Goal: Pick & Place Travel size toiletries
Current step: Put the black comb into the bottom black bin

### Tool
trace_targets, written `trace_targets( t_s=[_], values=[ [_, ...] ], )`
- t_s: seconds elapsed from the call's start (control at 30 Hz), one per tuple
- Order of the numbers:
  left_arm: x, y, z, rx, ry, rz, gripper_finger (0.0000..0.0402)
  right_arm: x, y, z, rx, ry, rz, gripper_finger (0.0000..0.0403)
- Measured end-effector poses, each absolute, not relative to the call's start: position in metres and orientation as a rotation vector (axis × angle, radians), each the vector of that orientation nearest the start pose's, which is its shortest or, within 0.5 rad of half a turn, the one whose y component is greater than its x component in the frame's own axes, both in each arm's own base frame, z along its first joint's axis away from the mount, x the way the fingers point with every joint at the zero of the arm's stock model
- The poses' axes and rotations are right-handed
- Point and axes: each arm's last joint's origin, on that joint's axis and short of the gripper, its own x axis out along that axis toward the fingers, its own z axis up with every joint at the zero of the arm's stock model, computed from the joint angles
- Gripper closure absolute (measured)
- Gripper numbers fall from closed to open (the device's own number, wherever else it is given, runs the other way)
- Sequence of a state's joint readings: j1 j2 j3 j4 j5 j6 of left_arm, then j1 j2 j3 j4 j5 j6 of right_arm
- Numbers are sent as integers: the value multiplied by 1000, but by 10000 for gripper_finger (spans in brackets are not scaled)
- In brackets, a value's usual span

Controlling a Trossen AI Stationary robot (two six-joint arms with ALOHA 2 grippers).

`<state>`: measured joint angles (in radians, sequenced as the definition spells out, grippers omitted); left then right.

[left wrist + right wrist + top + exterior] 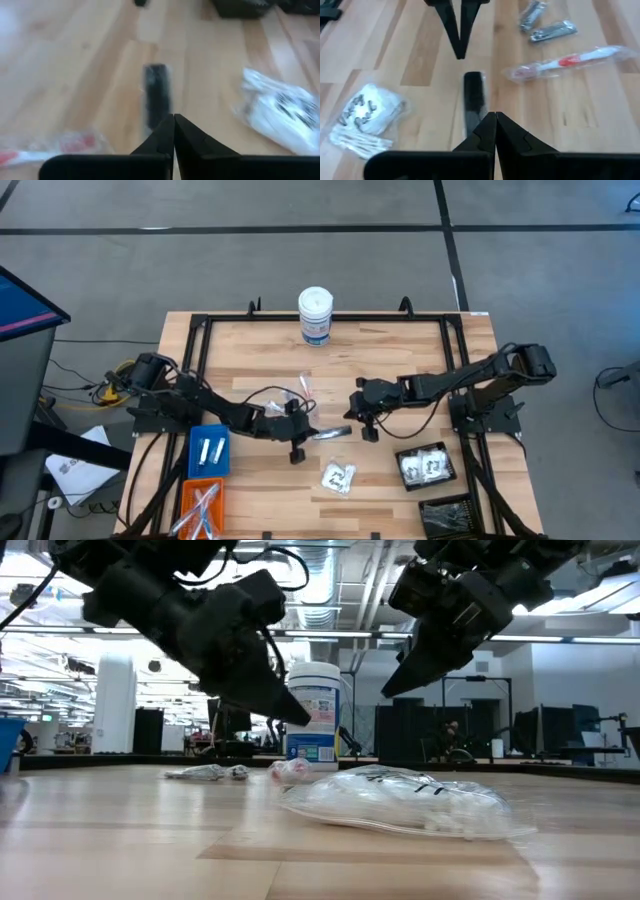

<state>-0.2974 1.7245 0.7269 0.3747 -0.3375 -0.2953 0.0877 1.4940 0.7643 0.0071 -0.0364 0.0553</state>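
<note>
Both closed tools hover over a slim black comb lying on the desk.

The left tool (297,442) and right tool (366,423) are pinched shut and hold nothing; the flat, matte black comb (474,97) lies between their tips, just ahead of each. Shut fingers could only push the thin piece across the smooth wood, or the two tools could collide. Beside it lie a crinkly clear packet (338,477) of white swabs and a wrapped white-and-red stick (567,63).
</note>
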Motion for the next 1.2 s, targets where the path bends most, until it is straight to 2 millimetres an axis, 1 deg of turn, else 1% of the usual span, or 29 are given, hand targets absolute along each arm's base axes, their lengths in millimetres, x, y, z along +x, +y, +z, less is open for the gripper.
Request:
trace_targets(
  t_s=[0.17, 0.3, 0.5, 0.57, 0.7, 0.8, 0.93, 1.07, 1.13, 1.2],
  values=[
    [301, -81, 124, -213, 641, 86, 401, 293, 32, 184, 31, 729, 113, 403],
    [297, -85, 122, -198, 636, 103, 401, 293, 30, 184, 24, 724, 102, 403],
    [301, -87, 123, -229, 599, 46, 401, 294, 24, 184, 39, 721, 77, 403],
    [304, -87, 118, -236, 593, 33, 401, 294, 23, 184, 44, 724, 73, 403],
    [310, -87, 100, -258, 599, 5, 401, 293, 24, 183, 97, 747, 81, 396],
    [311, -89, 97, -233, 569, 54, 401, 292, 26, 182, 117, 763, 87, 361],
    [313, -90, 104, -232, 537, 61, 401, 292, 28, 182, 113, 758, 91, 288],
    [312, -91, 102, -245, 564, 52, 401, 292, 26, 182, 116, 758, 83, 211],
    [310, -89, 99, -264, 608, 58, 401, 294, 25, 177, 127, 767, 69, 182],
    [308, -88, 96, -270, 645, 60, 401, 296, 22, 166, 135, 811, 53, 163]
  ],
)
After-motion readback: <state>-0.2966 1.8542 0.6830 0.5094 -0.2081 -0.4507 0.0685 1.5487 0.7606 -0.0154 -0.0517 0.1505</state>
